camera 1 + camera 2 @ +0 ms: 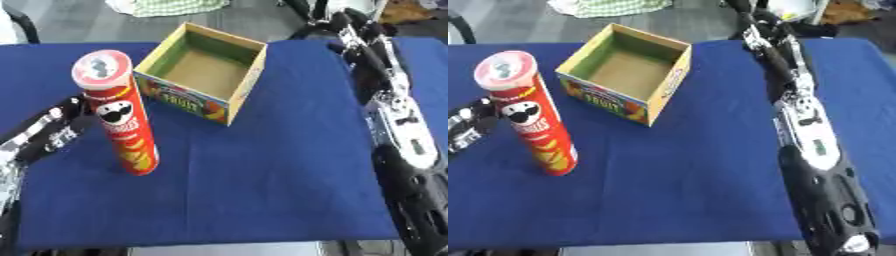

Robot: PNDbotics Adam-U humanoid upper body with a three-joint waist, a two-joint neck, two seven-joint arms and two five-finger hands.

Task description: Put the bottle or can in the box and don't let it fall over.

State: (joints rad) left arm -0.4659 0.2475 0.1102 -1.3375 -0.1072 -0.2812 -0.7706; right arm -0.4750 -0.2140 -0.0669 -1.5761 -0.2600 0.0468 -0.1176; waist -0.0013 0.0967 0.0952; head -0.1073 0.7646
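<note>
A tall red crisps can with a pale lid stands upright on the blue table, left of centre. My left hand comes in from the left edge, its fingers stretched toward the can's left side, touching or nearly touching it. An open cardboard box with a colourful printed front sits behind and to the right of the can, and nothing shows inside it. My right arm runs up the right side of the table. My right hand lies far back beyond the box's right corner, away from both things.
The blue cloth-covered table has its front edge at the bottom of the view. A checked cloth lies on the floor beyond the far edge. The right forearm covers the table's right strip.
</note>
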